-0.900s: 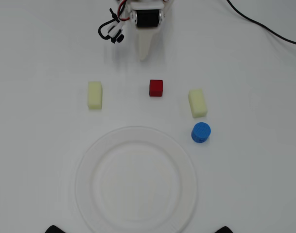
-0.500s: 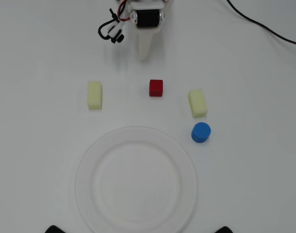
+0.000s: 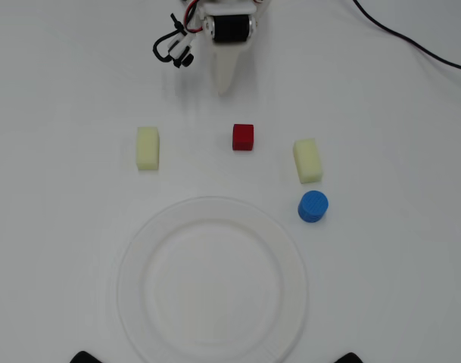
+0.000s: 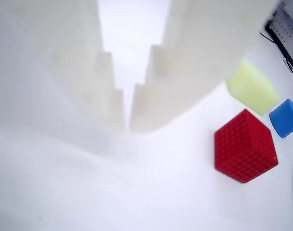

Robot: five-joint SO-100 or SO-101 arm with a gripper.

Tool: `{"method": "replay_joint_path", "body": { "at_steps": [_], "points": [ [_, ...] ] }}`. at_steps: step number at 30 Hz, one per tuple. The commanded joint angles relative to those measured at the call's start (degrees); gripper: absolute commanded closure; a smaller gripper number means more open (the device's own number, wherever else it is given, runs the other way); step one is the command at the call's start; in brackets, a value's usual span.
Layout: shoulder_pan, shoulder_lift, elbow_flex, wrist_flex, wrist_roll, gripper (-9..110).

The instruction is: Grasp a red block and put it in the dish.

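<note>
Red block (image 3: 243,137) sits on the white counter (image 3: 397,287), apart from the dish (image 3: 212,280) and between two pale yellow blocks (image 3: 147,147), near a blue cylinder (image 3: 313,206). Well clear of the block, the hand (image 3: 225,87) holds nothing, its fingers (image 4: 151,91) nearly together in the wrist view.

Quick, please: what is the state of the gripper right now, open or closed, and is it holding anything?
Gripper: nearly closed, holding nothing; the red block lies apart on the table.
</note>
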Motion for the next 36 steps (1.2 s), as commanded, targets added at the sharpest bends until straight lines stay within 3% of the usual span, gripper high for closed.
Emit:
{"method": "replay_joint_path", "body": {
  "at_steps": [1,14,26,36],
  "points": [
    [-0.4,10.3,5.9,2.1,-0.2,101],
    [1.1,5.9,-2.7,2.0,0.0,98],
    [-2.9,-49.2,-36.5,-5.2,5.2,92],
    [-8.0,-77.3,-55.5,-6.4,6.8,71]
  ]
}}
